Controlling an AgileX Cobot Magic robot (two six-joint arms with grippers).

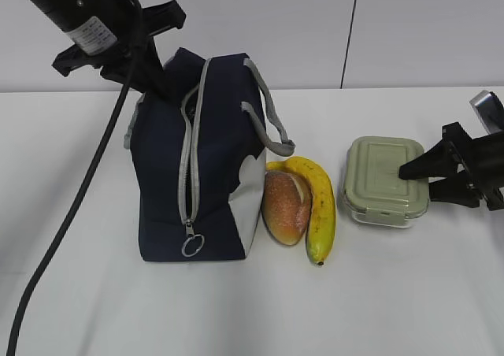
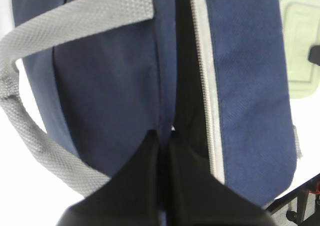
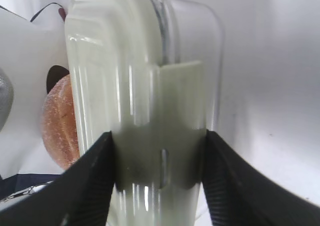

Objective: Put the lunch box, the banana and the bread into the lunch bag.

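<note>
White table (image 1: 409, 293); left pincer (image 2: 162, 148) pinching lunch bag (image 1: 197, 159) fabric; right pincer (image 3: 160, 151) clamping lunch box (image 1: 386, 179).

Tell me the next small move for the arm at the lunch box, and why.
Probably lift it straight up a little. The right gripper has a finger on each side of the lunch box, which sits on the table. The left gripper pinches the lunch bag fabric beside its part-open zipper, so the bag looks ready; the bread and banana lie between.
</note>
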